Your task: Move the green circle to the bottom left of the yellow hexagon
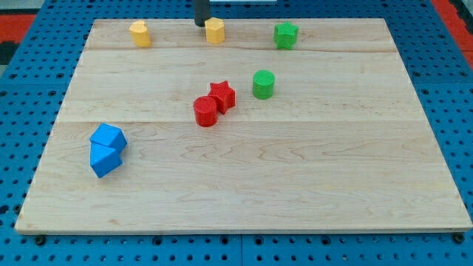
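On the view's left, low on the wooden board [244, 192], two blue blocks sit touching: one blue block [109, 137] with a faceted top, and a blue triangular block just below it.

Near the board's top edge, further right, stands a yellow heart-shaped block [140, 33]; its outline is small here, so the heart shape is my best reading.

Toward the middle, a red cylinder [205, 111] and a red star [222, 95] touch, the star up and to the right of the cylinder.

At the top edge, my tip [199, 24] comes down from the view's top and rests just at the left side of the yellow hexagon [215, 30], touching it or nearly so. The arm carries no claw, only the dark rod, so there is nothing to be spread or pressed together.

The green circle [263, 84] stands upright right of the red star, apart from it, and below and to the right of the yellow hexagon, well apart from my tip.

Furthest right, near the top edge, is a green block [286, 35] with an angular outline.

The board lies on a blue pegboard table [458, 133].
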{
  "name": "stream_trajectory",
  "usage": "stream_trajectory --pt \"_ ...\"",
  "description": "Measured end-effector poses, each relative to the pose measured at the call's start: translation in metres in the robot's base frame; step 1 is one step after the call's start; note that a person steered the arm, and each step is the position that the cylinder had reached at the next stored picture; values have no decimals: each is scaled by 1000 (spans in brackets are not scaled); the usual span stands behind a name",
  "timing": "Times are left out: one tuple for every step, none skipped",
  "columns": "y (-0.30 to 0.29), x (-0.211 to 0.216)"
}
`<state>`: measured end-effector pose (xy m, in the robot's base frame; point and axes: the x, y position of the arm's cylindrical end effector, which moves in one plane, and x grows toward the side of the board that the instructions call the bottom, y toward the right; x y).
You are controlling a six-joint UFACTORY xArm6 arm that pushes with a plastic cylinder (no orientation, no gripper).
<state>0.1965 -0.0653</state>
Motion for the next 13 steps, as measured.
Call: stream_trajectory --pt "19 -3" --pt "32 6" --pt "45 9" --pt "66 12" --pt "125 31" --pt "102 34" --pt "80 30" --pt "68 32" --pt "47 30" --pt "98 61" --pt "123 141" --pt "169 174" --pt "200 204"
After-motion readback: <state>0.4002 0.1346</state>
